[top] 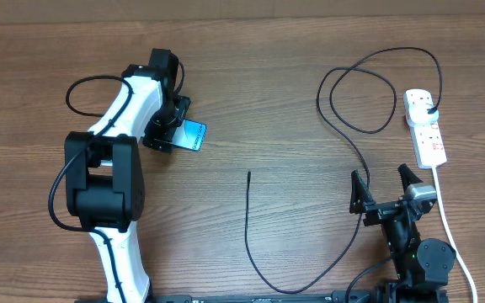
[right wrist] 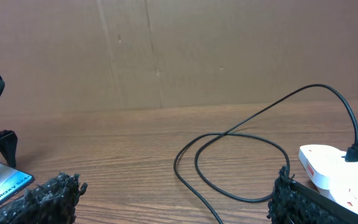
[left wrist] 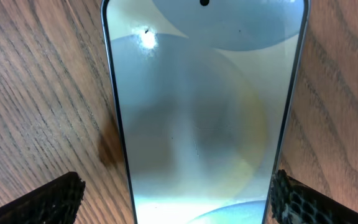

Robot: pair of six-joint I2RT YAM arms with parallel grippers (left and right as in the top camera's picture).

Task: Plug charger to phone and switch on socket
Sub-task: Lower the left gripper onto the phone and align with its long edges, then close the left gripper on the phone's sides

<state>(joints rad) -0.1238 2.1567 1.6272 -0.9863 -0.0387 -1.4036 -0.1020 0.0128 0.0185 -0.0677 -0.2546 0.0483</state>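
Observation:
The phone (top: pixel 194 135) lies flat on the wooden table, its light-blue screen lit. My left gripper (top: pixel 175 126) hangs open over its near end. In the left wrist view the phone (left wrist: pixel 204 112) fills the picture, with one finger either side of it and the left gripper (left wrist: pixel 173 205) not closed on it. The charger (top: pixel 247 219), a thin black cable, has its free tip near the table's middle; it loops round to a black plug (top: pixel 429 110) seated in the socket (top: pixel 425 128), a white power strip. My right gripper (top: pixel 384 187) stands open beside the cable, holding nothing.
The power strip's thick white cord (top: pixel 451 227) runs down past the right arm's base. In the right wrist view the cable loop (right wrist: pixel 229 163), the socket (right wrist: pixel 334 169) and the phone (right wrist: pixel 2 184) show before a brown cardboard wall (right wrist: pixel 179 56).

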